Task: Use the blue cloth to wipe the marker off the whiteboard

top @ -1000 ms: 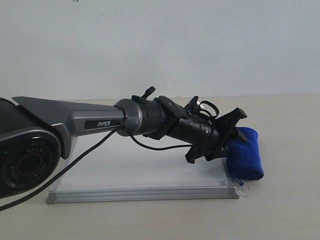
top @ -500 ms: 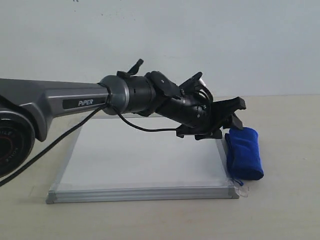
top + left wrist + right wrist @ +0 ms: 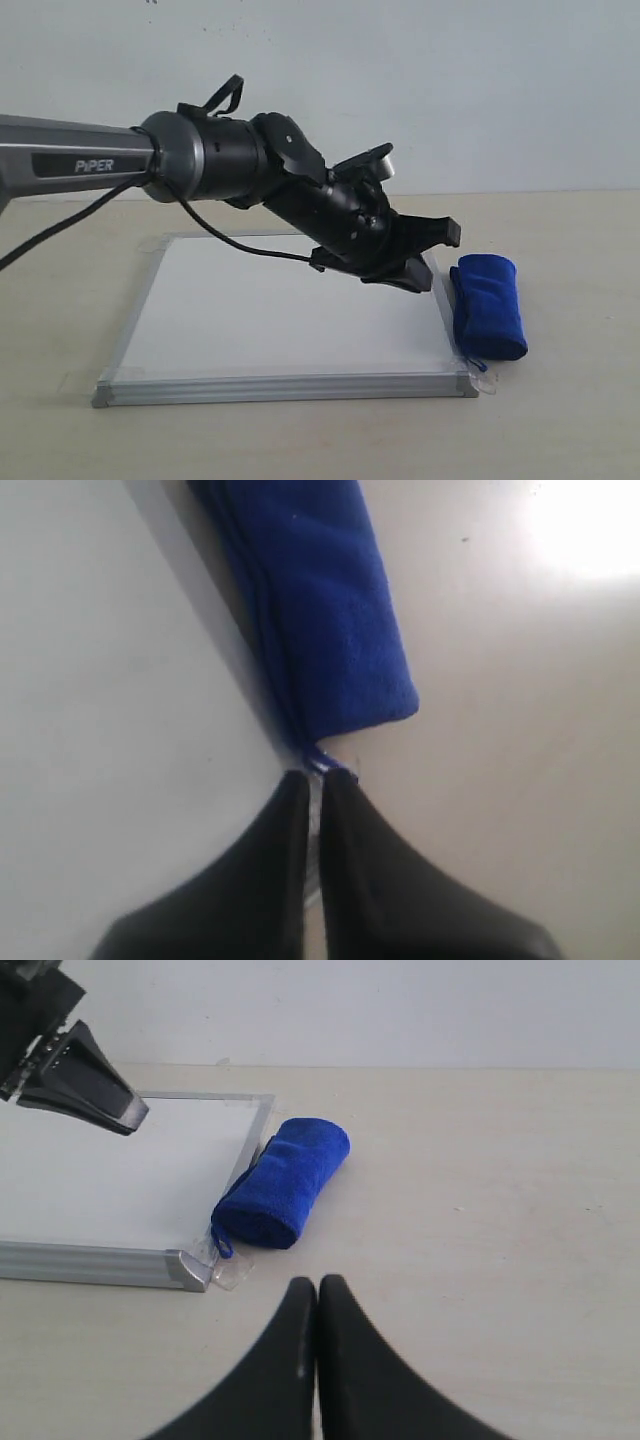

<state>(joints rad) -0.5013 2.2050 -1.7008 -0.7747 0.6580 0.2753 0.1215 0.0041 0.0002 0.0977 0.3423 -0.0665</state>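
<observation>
The blue cloth [image 3: 488,305] lies rolled on the table against the right edge of the whiteboard [image 3: 250,320], with nothing touching it. My left gripper [image 3: 438,255] hangs above the board's right part, just left of the cloth, shut and empty. In the left wrist view its tips [image 3: 315,777] point at the near end of the cloth [image 3: 320,610]. My right gripper [image 3: 317,1282] is shut and empty over bare table, short of the cloth [image 3: 285,1185] and the whiteboard [image 3: 110,1170]. The marker is out of view; the board's visible surface looks plain white.
Clear tape [image 3: 225,1265] sticks out at the board's near right corner, beside the cloth's small loop [image 3: 220,1240]. The left arm [image 3: 200,165] stretches over the board from the left. A pale wall [image 3: 400,80] stands behind the beige table [image 3: 560,400].
The left arm has risen and drawn back to the left, away from the cloth, and its jaws have closed. The cloth has stayed where it lay.
</observation>
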